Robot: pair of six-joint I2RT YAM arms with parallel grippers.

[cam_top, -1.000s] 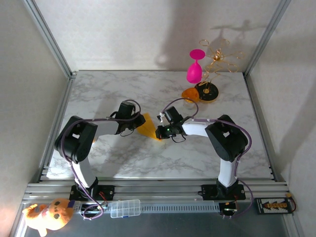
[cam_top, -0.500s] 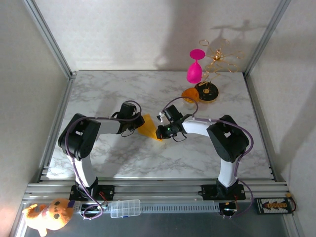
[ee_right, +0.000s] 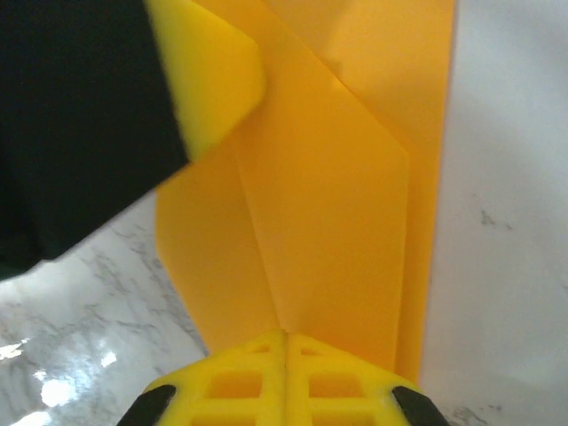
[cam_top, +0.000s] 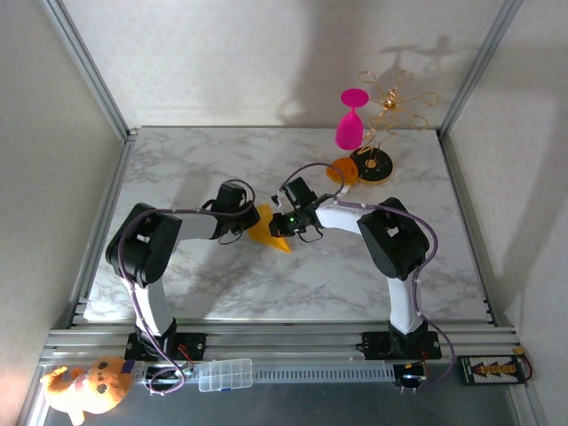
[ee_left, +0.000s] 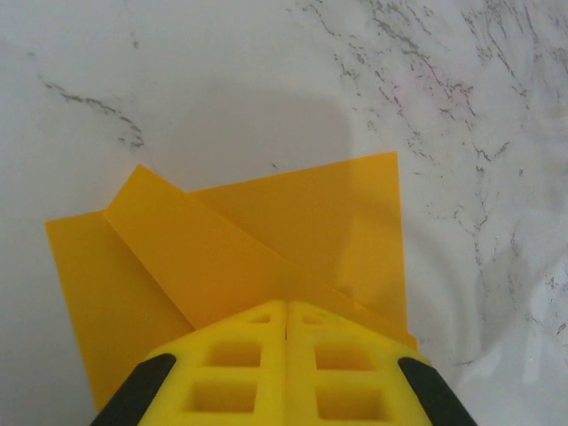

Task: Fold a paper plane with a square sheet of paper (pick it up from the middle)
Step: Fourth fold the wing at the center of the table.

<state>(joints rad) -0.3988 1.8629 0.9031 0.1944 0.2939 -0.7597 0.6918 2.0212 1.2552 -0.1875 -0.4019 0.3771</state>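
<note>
The square sheet of paper (cam_top: 266, 231) is yellow-orange, partly folded to a point, and lies mid-table between both arms. In the left wrist view the paper (ee_left: 266, 231) shows a diagonal folded flap running under my left gripper (ee_left: 286, 303), whose yellow fingers are shut together on that fold. My right gripper (ee_right: 285, 335) is shut on a raised crease of the paper (ee_right: 337, 222) from the opposite side. One left finger (ee_right: 213, 80) shows at the top left of the right wrist view. From above, the left gripper (cam_top: 252, 222) and the right gripper (cam_top: 282, 224) face each other across the sheet.
A pink wine glass (cam_top: 351, 124), a gold wire stand (cam_top: 390, 99), an orange-and-black disc (cam_top: 373, 166) and a small orange piece (cam_top: 340, 171) stand at the back right. A plush toy (cam_top: 89, 387) and a clear box (cam_top: 224, 374) sit below the table's near rail.
The right gripper has moved left and away from the bases, closer to the left gripper, sliding along the paper. The left jaws have closed the last small gap.
</note>
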